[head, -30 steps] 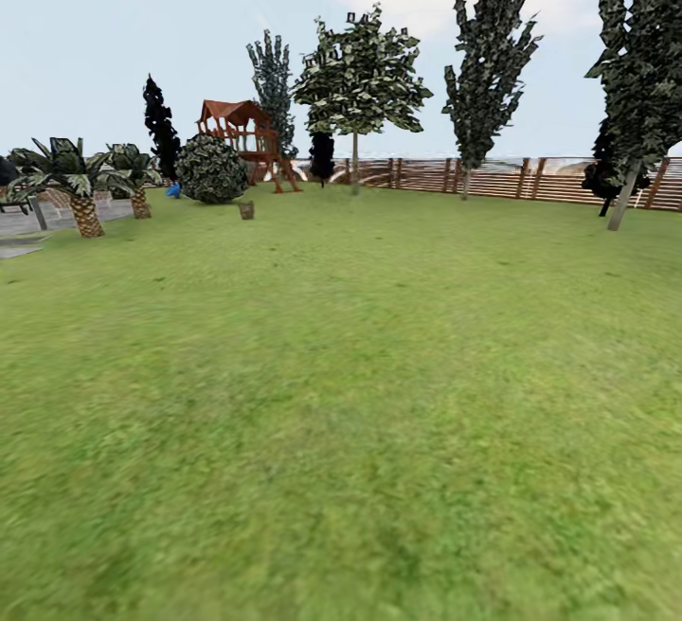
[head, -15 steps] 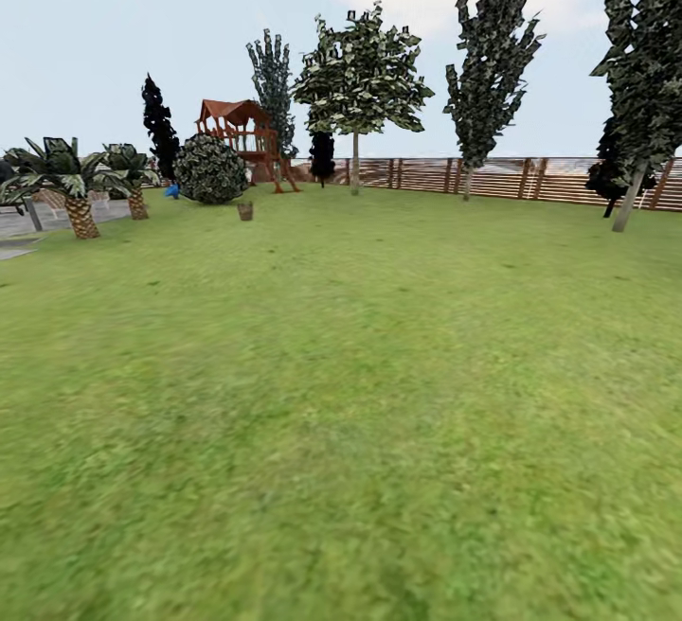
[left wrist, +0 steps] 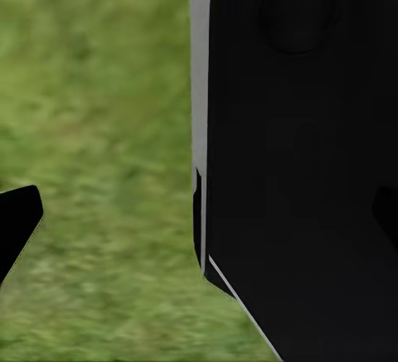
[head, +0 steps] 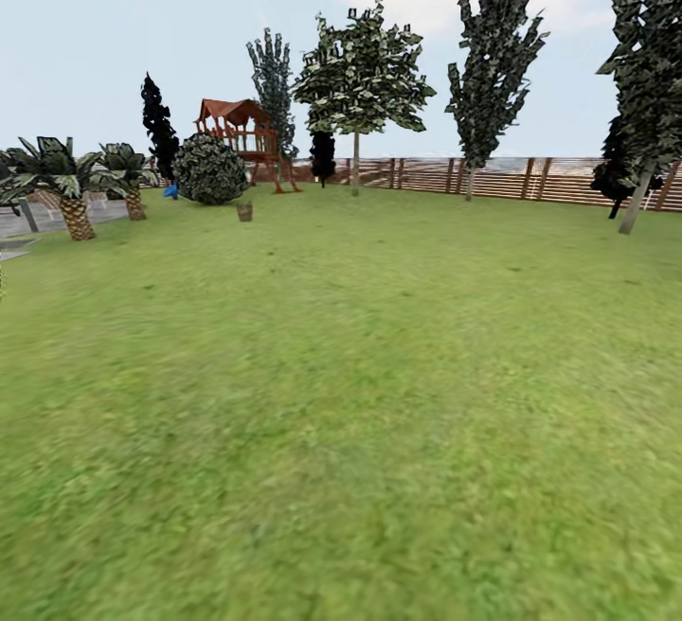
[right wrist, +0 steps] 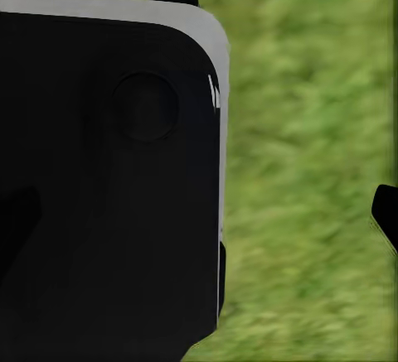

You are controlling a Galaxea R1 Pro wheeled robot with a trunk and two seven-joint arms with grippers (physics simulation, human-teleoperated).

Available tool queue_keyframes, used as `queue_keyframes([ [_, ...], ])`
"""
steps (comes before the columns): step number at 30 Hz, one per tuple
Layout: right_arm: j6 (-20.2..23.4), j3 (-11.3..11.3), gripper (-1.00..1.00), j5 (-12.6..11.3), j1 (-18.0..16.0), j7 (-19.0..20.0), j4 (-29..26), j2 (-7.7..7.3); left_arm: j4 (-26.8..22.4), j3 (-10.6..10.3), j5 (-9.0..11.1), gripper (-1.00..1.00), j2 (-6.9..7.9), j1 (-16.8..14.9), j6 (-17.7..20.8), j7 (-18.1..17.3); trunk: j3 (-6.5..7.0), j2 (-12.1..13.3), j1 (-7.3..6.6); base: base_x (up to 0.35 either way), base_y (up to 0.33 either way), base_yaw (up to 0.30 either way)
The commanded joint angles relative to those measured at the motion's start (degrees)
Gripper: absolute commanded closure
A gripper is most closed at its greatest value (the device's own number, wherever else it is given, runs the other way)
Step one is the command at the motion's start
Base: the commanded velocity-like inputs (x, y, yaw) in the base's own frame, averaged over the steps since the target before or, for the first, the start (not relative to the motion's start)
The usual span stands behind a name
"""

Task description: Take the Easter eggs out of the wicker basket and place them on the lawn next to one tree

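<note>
Far across the lawn (head: 360, 394) stands a small brown thing that looks like the wicker basket (head: 244, 212); it is too distant to show any eggs. A broad-canopied tree (head: 360, 72) with a pale trunk rises by the fence behind it. My left gripper (left wrist: 199, 217) is open over grass, one dark fingertip (left wrist: 16, 221) at the picture's edge, nothing between the fingers. My right gripper (right wrist: 199, 217) is open too, its fingertip (right wrist: 385, 213) against grass. A black, white-edged panel of my own body (left wrist: 298, 163) (right wrist: 108, 171) stands beside each gripper.
A brown slat fence (head: 493, 178) closes the garden at the back. A wooden playset (head: 242, 133) and a round bush (head: 208, 168) stand back left, palms (head: 71, 186) at the left, narrow dark trees (head: 493, 53) and a leaning trunk (head: 637, 200) at the right.
The whole head view has spread slightly outward, palms drifting left and right-hand trees drifting right, so the camera has moved forward. Nothing on the lawn has moved itself.
</note>
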Motion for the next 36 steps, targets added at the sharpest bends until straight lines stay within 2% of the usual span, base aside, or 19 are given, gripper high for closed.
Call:
queue_keyframes([
  [1, 0.0, 0.0, -1.0, 0.0, -0.1, 0.0, 0.1, 0.0, -0.1, 0.0, 0.0, -1.0, 0.0, 0.0, 0.0, 0.0, -0.04, 0.0, 0.04, 0.338, 0.0, 0.132],
  [7, 0.0, 0.0, -1.0, 0.1, -0.1, -0.1, 0.1, 0.0, -0.1, 0.0, 0.0, -1.0, 0.0, 0.0, 0.0, 0.0, -0.04, 0.0, 0.04, 0.338, 0.0, 0.152],
  [32, 0.0, 0.0, -1.0, 0.0, -0.1, -0.2, 0.1, 0.06, -0.1, 0.0, 0.0, -1.0, 0.0, 0.0, 0.0, 0.0, -0.04, 0.0, 0.04, 0.338, 0.0, 0.004],
  [36, 0.0, 0.0, -1.0, 0.0, -0.1, -0.2, 0.1, 0.07, -0.1, 0.0, 0.0, -1.0, 0.0, 0.0, 0.0, 0.0, -0.04, 0.0, 0.04, 0.338, 0.0, 0.134],
])
